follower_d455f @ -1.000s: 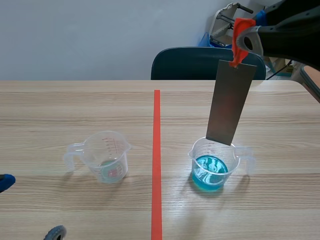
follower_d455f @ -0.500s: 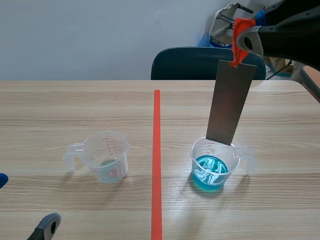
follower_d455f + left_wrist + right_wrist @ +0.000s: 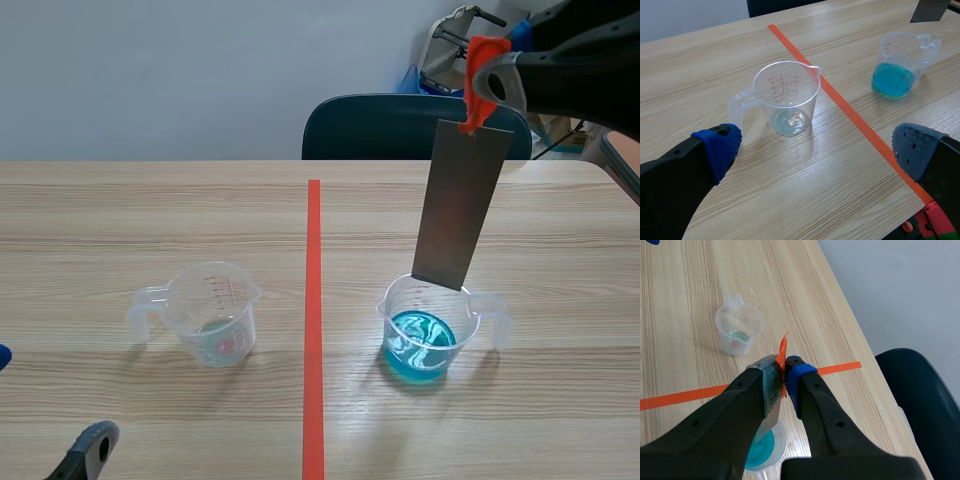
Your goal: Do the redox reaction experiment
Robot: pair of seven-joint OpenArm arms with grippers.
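Overhead, my right gripper (image 3: 786, 379) pinches an orange-red tab at the top end of a grey metal strip (image 3: 462, 205), its 2 fingers closed on the tab (image 3: 478, 75). The strip hangs nearly upright, with its lower edge over the mouth of cup 1 (image 3: 428, 330). Cup 1 is a clear measuring cup holding blue liquid (image 3: 420, 348); it stands right of the tape line (image 3: 313, 300), toward the front edge of the desk (image 3: 120, 210). Cup 2 (image 3: 212, 312), holding only a thin film of pale liquid, stands left of the line. My left gripper (image 3: 817, 147) hovers low near the front edge on the left side, fingers spread wide, with cup 2 just ahead.
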